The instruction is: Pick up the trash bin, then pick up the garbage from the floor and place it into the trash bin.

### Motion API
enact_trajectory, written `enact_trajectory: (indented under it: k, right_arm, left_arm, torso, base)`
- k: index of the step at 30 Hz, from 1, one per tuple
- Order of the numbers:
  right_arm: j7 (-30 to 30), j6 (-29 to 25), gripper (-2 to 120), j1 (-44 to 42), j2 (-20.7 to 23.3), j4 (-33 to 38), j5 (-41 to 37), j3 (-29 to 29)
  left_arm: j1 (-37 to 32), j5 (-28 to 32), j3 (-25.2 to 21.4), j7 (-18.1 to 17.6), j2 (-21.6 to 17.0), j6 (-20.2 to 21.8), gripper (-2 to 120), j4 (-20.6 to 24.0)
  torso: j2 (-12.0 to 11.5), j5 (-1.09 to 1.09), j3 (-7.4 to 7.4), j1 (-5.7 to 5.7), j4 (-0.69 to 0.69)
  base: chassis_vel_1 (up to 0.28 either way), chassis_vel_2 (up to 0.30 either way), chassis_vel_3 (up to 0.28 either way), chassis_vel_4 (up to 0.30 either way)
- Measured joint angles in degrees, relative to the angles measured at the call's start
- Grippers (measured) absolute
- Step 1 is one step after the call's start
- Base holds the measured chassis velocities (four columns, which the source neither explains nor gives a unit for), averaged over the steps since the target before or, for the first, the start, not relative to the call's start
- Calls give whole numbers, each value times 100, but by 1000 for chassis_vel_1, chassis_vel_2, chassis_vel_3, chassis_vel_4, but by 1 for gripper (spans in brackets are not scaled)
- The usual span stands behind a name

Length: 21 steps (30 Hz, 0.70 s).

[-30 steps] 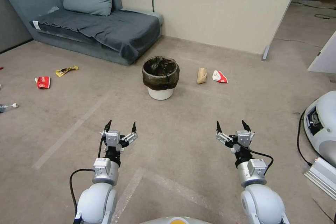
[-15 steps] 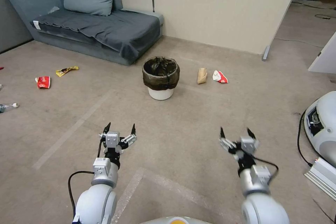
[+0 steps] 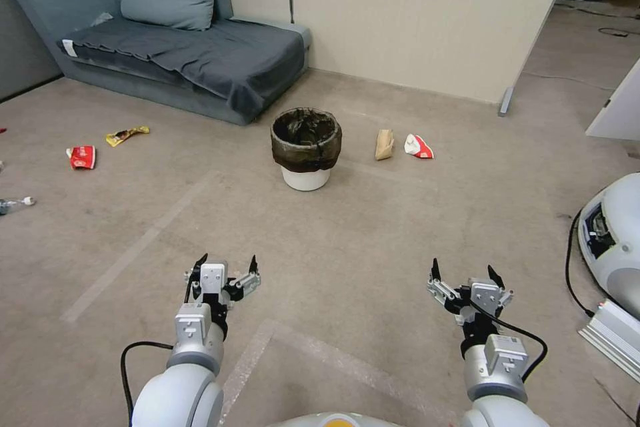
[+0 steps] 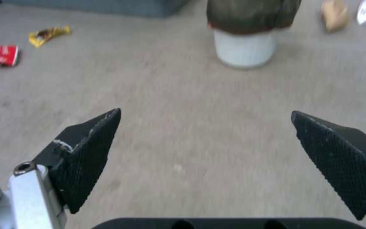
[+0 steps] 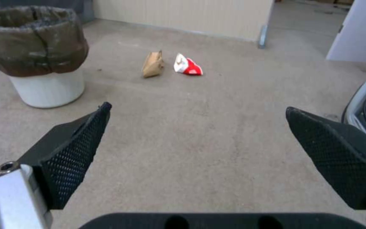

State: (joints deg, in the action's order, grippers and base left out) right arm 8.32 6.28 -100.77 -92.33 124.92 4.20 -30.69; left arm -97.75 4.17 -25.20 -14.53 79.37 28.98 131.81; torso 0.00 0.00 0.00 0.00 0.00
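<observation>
white smooth plastic forms the small round trash bin [image 3: 306, 177], which is lined with a crinkled dark bag folded over its rim and stands upright on the beige carpet [image 3: 347, 240] in front of a grey sofa [image 3: 167, 47]. the litter pieces include a crumpled brown paper bag [image 3: 384, 144] just beside a crushed red-and-white cup [image 3: 419, 146] on the bin's right, and a red packet [image 3: 83, 157] near a shiny yellow wrapper [image 3: 127, 135] well apart on its left. the left gripper [image 3: 225, 265] and right gripper [image 3: 466, 275] are held low over bare carpet, each with its two textured black fingers spread wide and grasping nothing.

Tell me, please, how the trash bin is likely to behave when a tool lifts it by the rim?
The trash bin looks like thin plastic, so probably light. Its loose, crinkled liner may slip under a grip. Standing narrow and upright, it could tip if nudged.
</observation>
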Motion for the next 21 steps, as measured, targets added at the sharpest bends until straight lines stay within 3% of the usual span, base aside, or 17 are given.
enact_trajectory:
  k: [3,21]
  right_arm:
    - [-46,-48,100,-14,4,-16,40,-9]
    - [-60,-92,100,75,15,-126,24,13]
  left_arm:
    - [-155,5,150,-281,-126,470,100,264]
    - [-178,-90,183,-318,-107,514,100,275]
  torso:
    - [0,2,0,0,0]
    - [0,0,0,0,0]
  base:
    - [0,0,0,0]
    - [0,0,0,0]
